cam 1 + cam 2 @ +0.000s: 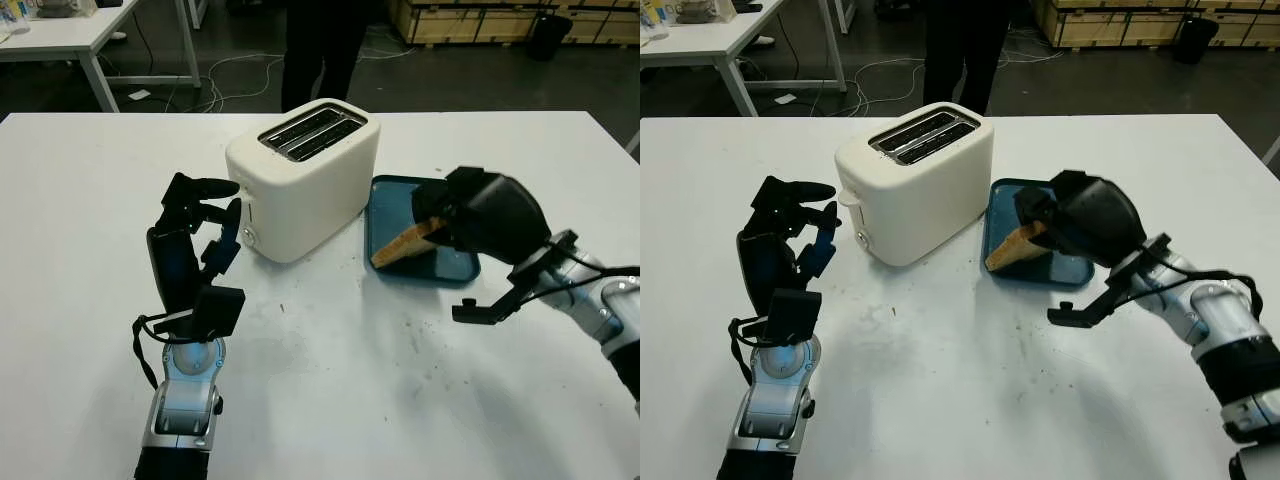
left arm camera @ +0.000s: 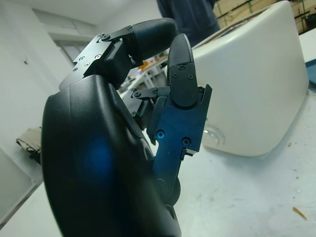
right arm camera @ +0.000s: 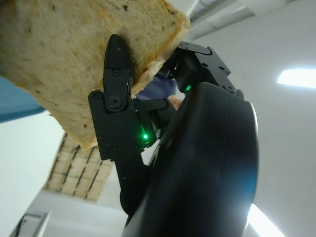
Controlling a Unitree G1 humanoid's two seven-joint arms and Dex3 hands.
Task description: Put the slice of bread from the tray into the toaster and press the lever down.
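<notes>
A white two-slot toaster stands at the middle of the white table, its lever end turned toward my left hand. My left hand is upright just left of that end, nearly shut and holding nothing; in the left wrist view the toaster rises close behind its fingers. Right of the toaster lies a blue tray. My right hand is shut on the slice of bread, which tilts over the tray with its lower end near the tray's front left. A finger presses against the bread.
A person in dark clothes stands behind the table's far edge. Another white table is at the back left, with cables on the floor beside it. Wooden crates sit at the back right. Crumbs dot the tabletop.
</notes>
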